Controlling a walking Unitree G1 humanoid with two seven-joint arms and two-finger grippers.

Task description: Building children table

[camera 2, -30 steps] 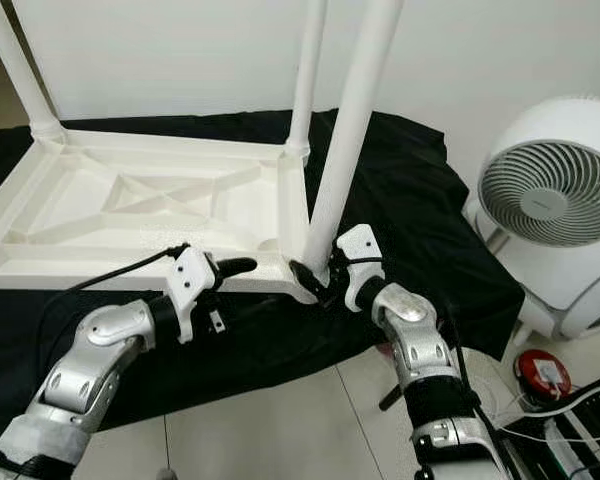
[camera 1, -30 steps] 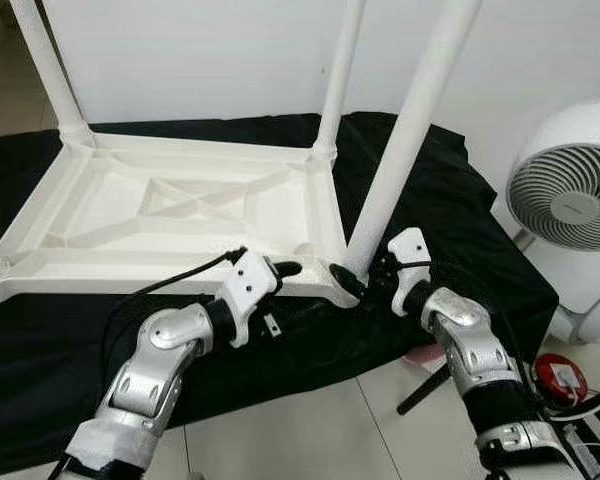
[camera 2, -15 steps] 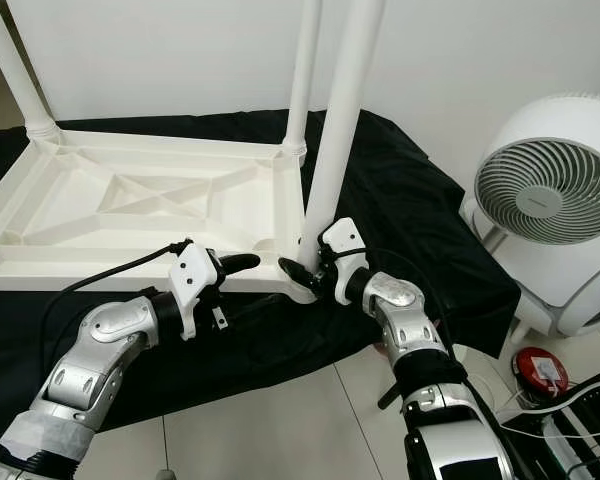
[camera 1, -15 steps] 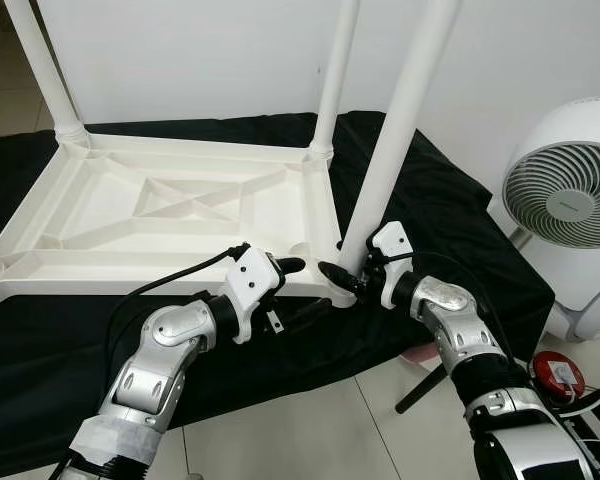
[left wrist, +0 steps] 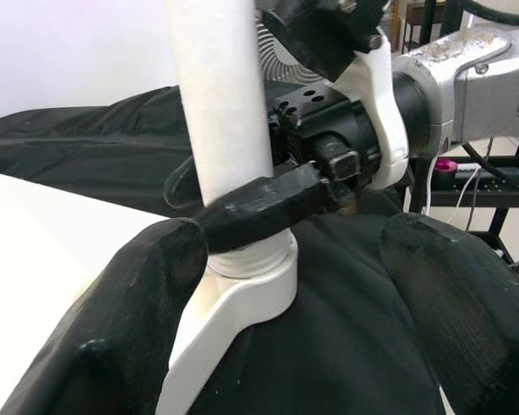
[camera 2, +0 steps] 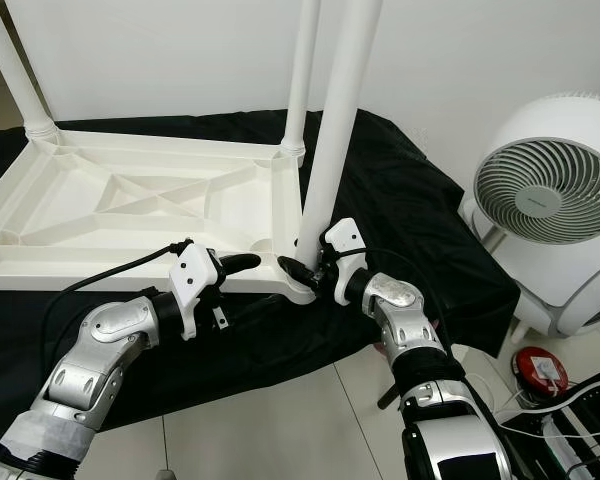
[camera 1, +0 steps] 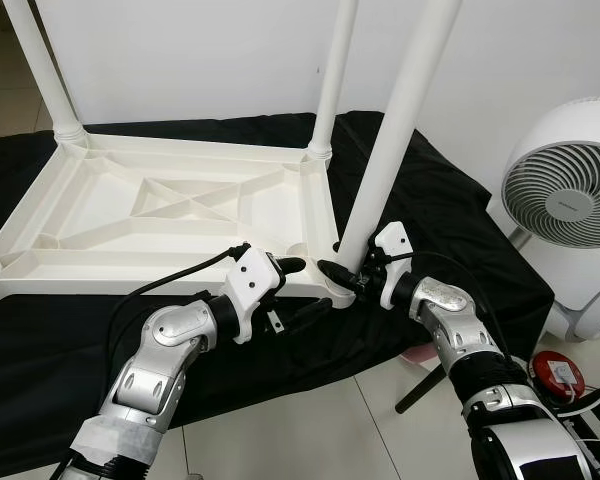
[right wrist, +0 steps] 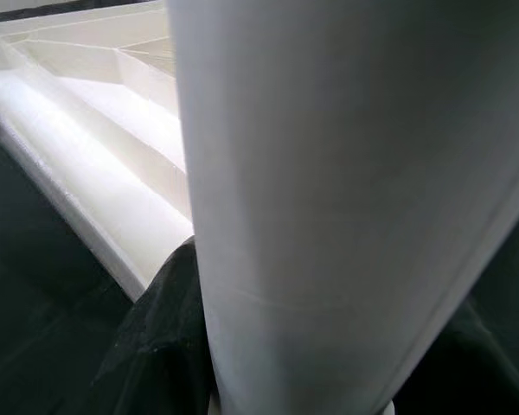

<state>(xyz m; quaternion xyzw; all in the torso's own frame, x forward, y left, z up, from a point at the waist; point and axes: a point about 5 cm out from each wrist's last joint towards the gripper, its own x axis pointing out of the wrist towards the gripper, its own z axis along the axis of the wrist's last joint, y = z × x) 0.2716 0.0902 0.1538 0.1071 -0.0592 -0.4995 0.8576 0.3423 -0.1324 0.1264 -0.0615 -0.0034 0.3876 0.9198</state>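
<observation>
**Inverted children's table: near-right leg clamped at its socket**

Surface and room
- Black cloth (camera 1: 460, 215) spread over a low platform; pale tiled floor (camera 1: 300, 425) in front.
- White wall (camera 1: 180, 60) behind.
- White round fan (camera 1: 570, 205) standing on the floor at the right, close beside the cloth's near corner.
- Small red object (camera 1: 560, 372) and cables on the floor below the fan; details too small to tell.

Task item
- White plastic table top (camera 1: 170, 215) lying upside down on the cloth, ribbed underside facing up.
- Far-left leg (camera 1: 42, 65) and far-right leg (camera 1: 337, 75) standing upright in their corner sockets.
- Near-right leg (camera 1: 395, 140) rising from the near-right corner socket (camera 1: 338, 285), tilted slightly to the right.

Arm pose
- Right arm bent at the elbow, forearm angled up and inward from the lower right.
- Left arm bent likewise, forearm reaching in from the lower left, a black cable looping over its wrist.

End effectors relative to the item
- Right gripper (camera 1: 342, 278) clenched around the base of the near-right leg, just above the socket; one black finger (left wrist: 259, 212) wrapped across the leg's front in the left wrist view.
- Left gripper (camera 1: 288, 285) just beside the table top's near edge, left of the socket, fingers spread apart and grasping nothing.
</observation>
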